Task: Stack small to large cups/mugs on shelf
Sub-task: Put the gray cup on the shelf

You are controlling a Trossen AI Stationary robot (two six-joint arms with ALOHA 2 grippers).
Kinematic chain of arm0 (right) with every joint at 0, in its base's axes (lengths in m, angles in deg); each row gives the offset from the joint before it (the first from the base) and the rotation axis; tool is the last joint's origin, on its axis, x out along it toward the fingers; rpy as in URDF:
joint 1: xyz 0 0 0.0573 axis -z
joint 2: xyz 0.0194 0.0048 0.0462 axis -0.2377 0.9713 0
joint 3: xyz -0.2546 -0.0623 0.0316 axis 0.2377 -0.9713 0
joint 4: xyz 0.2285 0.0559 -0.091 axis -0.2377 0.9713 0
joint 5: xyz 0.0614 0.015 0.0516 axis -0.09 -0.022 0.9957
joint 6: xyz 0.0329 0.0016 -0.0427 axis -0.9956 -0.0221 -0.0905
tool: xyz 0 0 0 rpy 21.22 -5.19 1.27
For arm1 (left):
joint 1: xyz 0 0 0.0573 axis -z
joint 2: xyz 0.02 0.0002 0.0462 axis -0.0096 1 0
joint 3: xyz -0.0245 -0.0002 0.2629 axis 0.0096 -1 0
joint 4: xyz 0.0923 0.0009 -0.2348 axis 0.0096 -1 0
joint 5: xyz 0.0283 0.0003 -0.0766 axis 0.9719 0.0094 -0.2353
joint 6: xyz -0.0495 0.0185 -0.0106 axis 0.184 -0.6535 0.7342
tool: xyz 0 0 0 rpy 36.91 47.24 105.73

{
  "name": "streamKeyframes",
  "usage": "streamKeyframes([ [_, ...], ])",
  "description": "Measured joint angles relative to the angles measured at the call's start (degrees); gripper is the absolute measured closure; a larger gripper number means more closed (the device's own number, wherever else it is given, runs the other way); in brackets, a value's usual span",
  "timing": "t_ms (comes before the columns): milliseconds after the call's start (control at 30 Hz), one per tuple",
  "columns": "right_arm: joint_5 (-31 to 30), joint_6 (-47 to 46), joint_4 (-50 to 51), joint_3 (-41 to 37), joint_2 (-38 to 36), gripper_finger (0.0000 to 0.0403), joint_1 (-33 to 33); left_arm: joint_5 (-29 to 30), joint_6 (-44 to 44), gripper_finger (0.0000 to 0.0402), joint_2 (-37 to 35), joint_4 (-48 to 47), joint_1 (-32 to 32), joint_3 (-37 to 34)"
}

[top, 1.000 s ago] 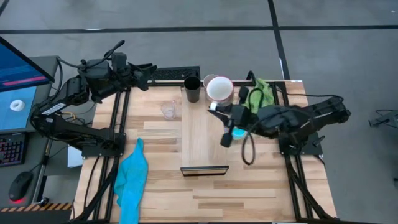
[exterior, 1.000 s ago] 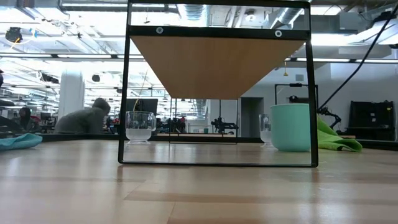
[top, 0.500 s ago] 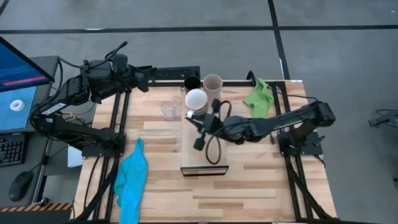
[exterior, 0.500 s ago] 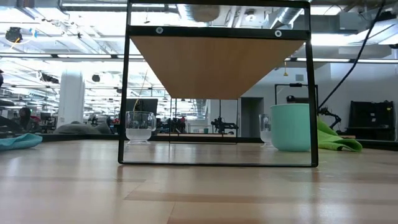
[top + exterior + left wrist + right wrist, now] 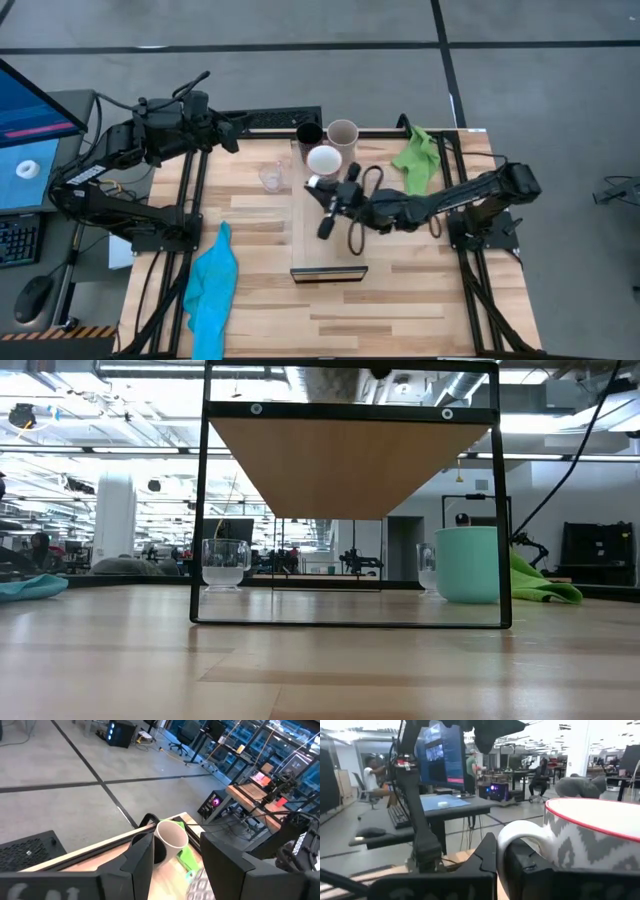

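Note:
A white mug (image 5: pixel 323 160) with a grey zigzag pattern and a red rim (image 5: pixel 590 827) is over the far part of the light-wood shelf (image 5: pixel 330 250), with my right gripper (image 5: pixel 326 177) shut on it. Just beyond it stand a black cup (image 5: pixel 308 132) and a beige-grey cup (image 5: pixel 342 132). A clear glass cup (image 5: pixel 270 177) stands on the table left of the shelf. The turquoise mug (image 5: pixel 467 565) stands on the table on the shelf's other side in the low view. My left gripper (image 5: pixel 228 130) hangs open beyond the table's far left corner. My right gripper pinches the white mug's handle (image 5: pixel 512 837) between its two fingers. They come in about level, from the table's right and near side. The mug stays upright, its mouth up. Whether its base touches the shelf cannot be told.
A green cloth (image 5: pixel 415 155) lies at the far right of the table and a blue cloth (image 5: pixel 213 290) at the near left. A second clear glass (image 5: pixel 427 565) peeks out behind the turquoise mug. The shelf's near half lies bare.
My right gripper has carried the white mug toward the table's left and down, from high above the beige-grey cup to low over the shelf's far part. The arm has stretched out across the table. The mug has stayed upright.

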Motion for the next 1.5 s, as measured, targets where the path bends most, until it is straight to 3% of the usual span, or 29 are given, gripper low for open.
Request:
streamKeyframes([
  [133, -0.1, 0.3, -1.2, -3.1, -0.5, 0.0378, -0.6, 0.5, 0.3, 0.0251, 0.0, 0.0, 0.0, 0.0],
  [467, 0.4, 0.3, -15.0, -3.2, 9.4, 0.0378, 0.0, 0.9, 0.9, 0.0251, 0.0, -0.8, 0.0, 0.0],
  [833, 6.5, -0.5, -15.6, -3.0, 11.9, 0.0378, 4.3, 0.9, 0.9, 0.0251, 0.0, -1.3, 0.0, 0.0],
  [1500, 6.8, 1.0, -12.2, -2.2, 15.2, 0.0378, 4.6, 0.4, 2.0, 0.0251, 0.0, -2.0, 0.0, 0.0],
])
